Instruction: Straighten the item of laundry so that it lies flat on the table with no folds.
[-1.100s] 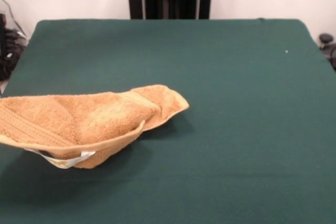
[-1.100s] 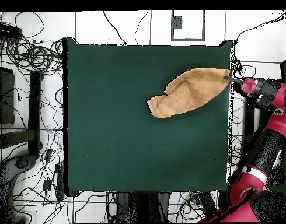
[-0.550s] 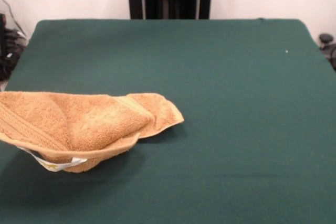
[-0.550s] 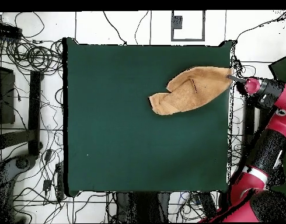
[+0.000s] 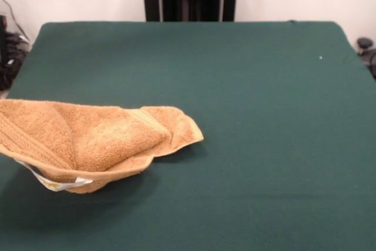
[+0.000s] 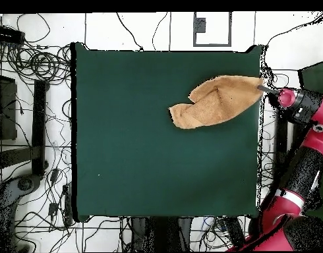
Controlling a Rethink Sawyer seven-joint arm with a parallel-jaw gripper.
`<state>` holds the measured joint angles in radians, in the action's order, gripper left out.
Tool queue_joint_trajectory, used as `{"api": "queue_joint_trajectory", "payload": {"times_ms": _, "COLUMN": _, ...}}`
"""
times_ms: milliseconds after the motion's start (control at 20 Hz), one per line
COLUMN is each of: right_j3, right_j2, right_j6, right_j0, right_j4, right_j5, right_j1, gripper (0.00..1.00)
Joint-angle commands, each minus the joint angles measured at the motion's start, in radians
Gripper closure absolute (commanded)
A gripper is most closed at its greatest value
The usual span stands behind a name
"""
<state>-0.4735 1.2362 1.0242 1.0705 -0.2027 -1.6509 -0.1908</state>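
The towel [image 5: 88,139] has slid left; gripper [image 6: 262,88], grip unclear, meets its corner. Folds remain.

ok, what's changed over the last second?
The towel has slid toward the table edge on the arm's side: in the front view its free corner moved left and the raised fold sagged lower; in the overhead view it moved slightly right. The gripper at the towel's edge corner drew back off the table a little. The towel is still folded over itself, tag hanging at the near edge.
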Motion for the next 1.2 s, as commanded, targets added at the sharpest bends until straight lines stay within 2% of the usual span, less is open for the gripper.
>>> {"api": "queue_joint_trajectory", "payload": {"times_ms": 50, "right_j3": -0.137, "right_j2": -0.088, "right_j6": 0.029, "right_j0": -0.029, "right_j4": 0.044, "right_j5": -0.004, "right_j1": 0.050, "gripper": 1.00}}
{"api": "queue_joint_trajectory", "payload": {"times_ms": 200, "right_j3": -0.204, "right_j2": -0.064, "right_j6": 0.180, "right_j0": -0.007, "right_j4": 0.128, "right_j5": -0.029, "right_j1": 0.060, "gripper": 1.00}}
{"api": "queue_joint_trajectory", "payload": {"times_ms": 300, "right_j3": -0.172, "right_j2": -0.077, "right_j6": 0.114, "right_j0": -0.021, "right_j4": 0.110, "right_j5": -0.016, "right_j1": 0.041, "gripper": 1.00}}
{"api": "queue_joint_trajectory", "payload": {"times_ms": 350, "right_j3": -0.152, "right_j2": -0.110, "right_j6": 0.003, "right_j0": -0.025, "right_j4": 0.051, "right_j5": -0.007, "right_j1": 0.042, "gripper": 1.00}}
{"api": "queue_joint_trajectory", "payload": {"times_ms": 450, "right_j3": -0.127, "right_j2": -0.140, "right_j6": -0.126, "right_j0": -0.034, "right_j4": -0.018, "right_j5": 0.019, "right_j1": 0.052, "gripper": 1.00}}
{"api": "queue_joint_trajectory", "payload": {"times_ms": 650, "right_j3": -0.157, "right_j2": -0.159, "right_j6": -0.155, "right_j0": -0.032, "right_j4": -0.044, "right_j5": 0.043, "right_j1": 0.100, "gripper": 1.00}}
{"api": "queue_joint_trajectory", "payload": {"times_ms": 800, "right_j3": -0.088, "right_j2": -0.190, "right_j6": -0.294, "right_j0": -0.063, "right_j4": -0.158, "right_j5": 0.077, "right_j1": 0.109, "gripper": 1.00}}
{"api": "queue_joint_trajectory", "payload": {"times_ms": 900, "right_j3": -0.092, "right_j2": -0.197, "right_j6": -0.363, "right_j0": -0.062, "right_j4": -0.207, "right_j5": 0.149, "right_j1": 0.118, "gripper": 1.00}}
{"api": "queue_joint_trajectory", "payload": {"times_ms": 1050, "right_j3": -0.157, "right_j2": -0.198, "right_j6": -0.392, "right_j0": -0.045, "right_j4": -0.237, "right_j5": 0.261, "right_j1": 0.153, "gripper": 1.00}}
{"api": "queue_joint_trajectory", "payload": {"times_ms": 1200, "right_j3": -0.195, "right_j2": -0.193, "right_j6": -0.364, "right_j0": -0.042, "right_j4": -0.241, "right_j5": 0.278, "right_j1": 0.201, "gripper": 1.00}}
